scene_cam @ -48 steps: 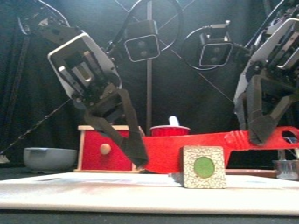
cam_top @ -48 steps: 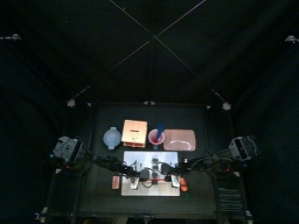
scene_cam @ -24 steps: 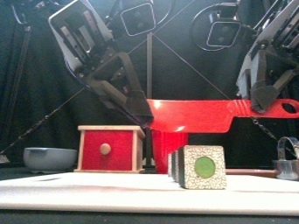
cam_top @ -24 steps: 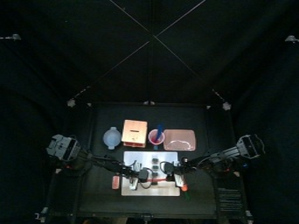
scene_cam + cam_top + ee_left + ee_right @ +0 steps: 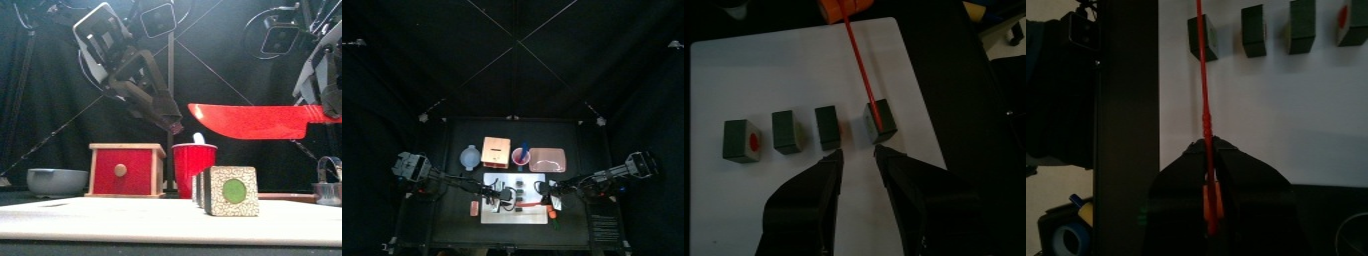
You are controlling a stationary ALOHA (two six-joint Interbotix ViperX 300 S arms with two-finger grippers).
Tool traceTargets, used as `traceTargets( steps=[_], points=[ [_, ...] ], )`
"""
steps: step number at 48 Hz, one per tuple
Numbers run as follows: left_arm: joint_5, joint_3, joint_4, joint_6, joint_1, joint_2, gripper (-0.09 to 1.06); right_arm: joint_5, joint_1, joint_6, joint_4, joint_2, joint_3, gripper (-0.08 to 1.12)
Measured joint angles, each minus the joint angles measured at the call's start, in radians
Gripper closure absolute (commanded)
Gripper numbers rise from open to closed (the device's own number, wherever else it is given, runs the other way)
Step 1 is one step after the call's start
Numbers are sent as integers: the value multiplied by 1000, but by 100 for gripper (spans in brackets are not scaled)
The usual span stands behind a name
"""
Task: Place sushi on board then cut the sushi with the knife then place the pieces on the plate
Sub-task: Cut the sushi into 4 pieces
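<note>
1. The cutting looks finished. The toy sushi roll of dark green blocks lies as four separate pieces in a row on the flat white cutting board, with gaps between them.
2. The right fingers are clenched on the handle of the red toy knife. Its blade hangs level in the air, well above the pieces and touching nothing.
3. The left fingers are spread with nothing between them. They hover over the board just beside the end piece under the blade.
4. The flat pink tray sits on the black desk behind the board. I see no piece on it, so the step in hand is likely moving the pieces.
5. Next, the left fingers should probably descend straight over that end piece and close on its sides. A slanted approach could knock the neighbouring piece. The knife should stay clear.
</note>
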Motion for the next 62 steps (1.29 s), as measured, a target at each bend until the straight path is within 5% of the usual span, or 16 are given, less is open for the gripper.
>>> traceTargets(
  steps=[8, 27, 37, 52, 62],
  points=[
    [-49, 37, 8, -6, 23, -29, 24, 64, -40, 2, 18, -86, 52, 69],
    [-313, 147, 9, -3, 75, -74, 25, 264, -160, 5, 71, -298, 146, 68],
    [-336, 167, 9, -3, 98, -77, 25, 391, -249, 52, 72, -371, 167, 68],
    [-336, 184, 9, -2, 118, -77, 25, 508, -287, 374, -209, -439, 173, 67],
    [-337, 187, 9, -2, 123, -77, 25, 494, -245, 437, -239, -469, 173, 67]
  ],
)
